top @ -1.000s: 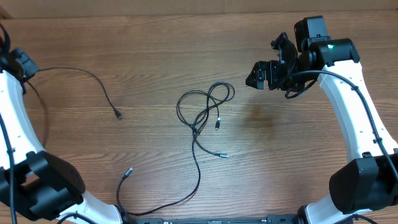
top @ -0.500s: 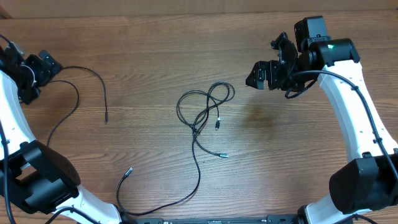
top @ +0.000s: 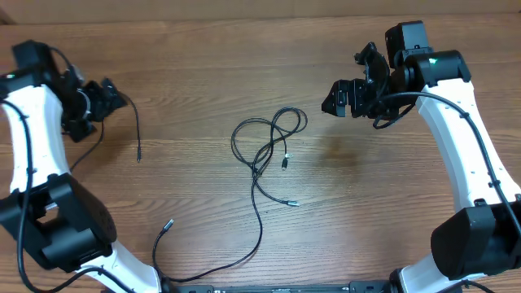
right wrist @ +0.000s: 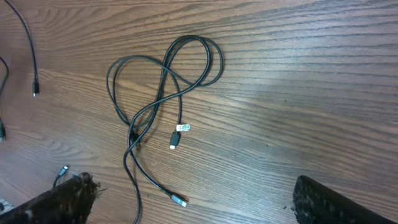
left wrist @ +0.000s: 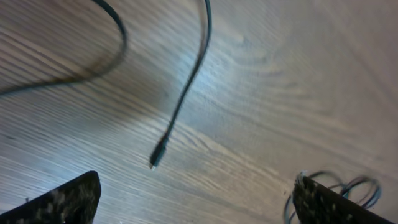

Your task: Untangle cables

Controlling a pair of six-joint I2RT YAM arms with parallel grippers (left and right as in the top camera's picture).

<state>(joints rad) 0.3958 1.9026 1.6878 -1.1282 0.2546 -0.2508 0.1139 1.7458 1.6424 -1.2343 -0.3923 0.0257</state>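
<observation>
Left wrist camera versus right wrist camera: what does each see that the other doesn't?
Only the left wrist view: the open left gripper. Only the right wrist view: the open right gripper, a silver-tipped plug, and the tangled bundle whole. Both: the wooden table, the loose cable, close for the left and tiny at the right view's left edge, and the bundle, just a blurred sliver at the left view's lower right.
</observation>
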